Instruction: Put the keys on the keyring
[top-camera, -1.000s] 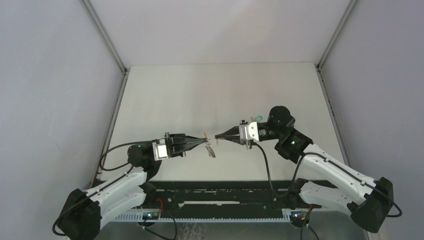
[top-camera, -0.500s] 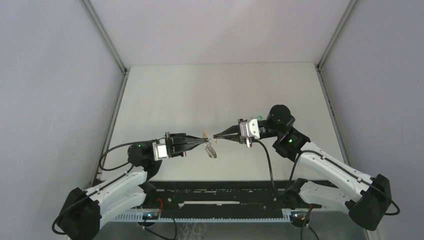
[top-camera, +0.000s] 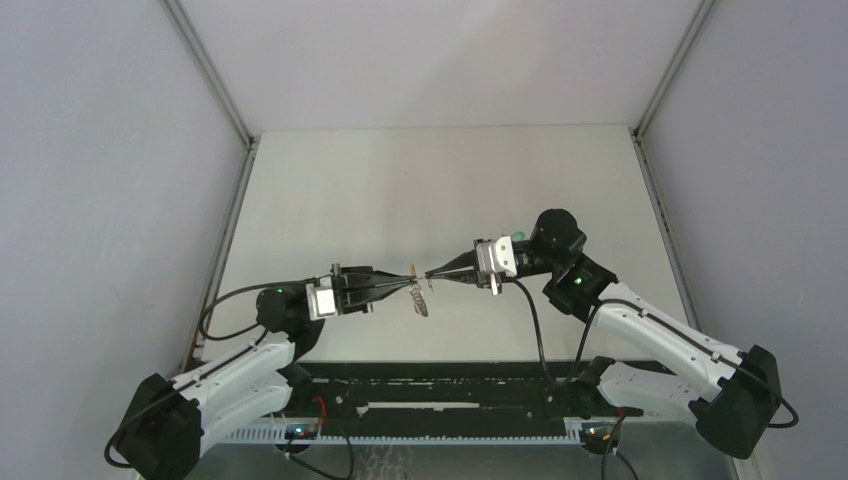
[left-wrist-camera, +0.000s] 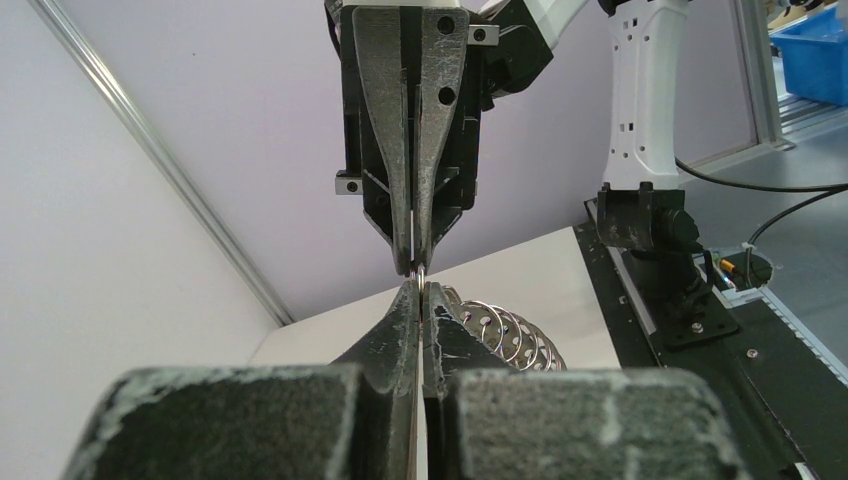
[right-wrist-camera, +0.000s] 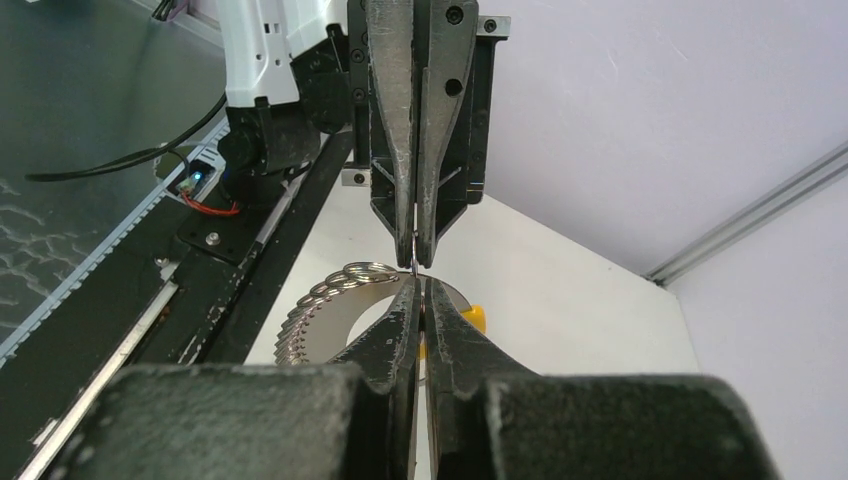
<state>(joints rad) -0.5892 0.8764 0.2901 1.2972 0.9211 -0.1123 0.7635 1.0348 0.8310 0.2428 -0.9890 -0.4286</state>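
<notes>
My left gripper (top-camera: 414, 279) is shut on the edge of the keyring (top-camera: 422, 299), a flat grey ring hung with several small wire loops (left-wrist-camera: 500, 335). A yellow-orange part (right-wrist-camera: 472, 318) shows behind my right fingers (right-wrist-camera: 400, 330). My right gripper (top-camera: 430, 274) is shut on a thin metal sliver, apparently a key, whose head is hidden. The two grippers meet tip to tip above the table, the sliver touching the keyring's rim (left-wrist-camera: 420, 272). A green spot (top-camera: 518, 236), probably the green key's head, lies beside the right wrist.
The white table (top-camera: 440, 180) is bounded by grey walls and metal rails at left (top-camera: 225, 250) and right (top-camera: 665, 230). The black base rail (top-camera: 440, 385) runs along the near edge.
My right gripper has moved slightly left, closer to the left gripper's tip. The left gripper and the keyring have hardly moved.
</notes>
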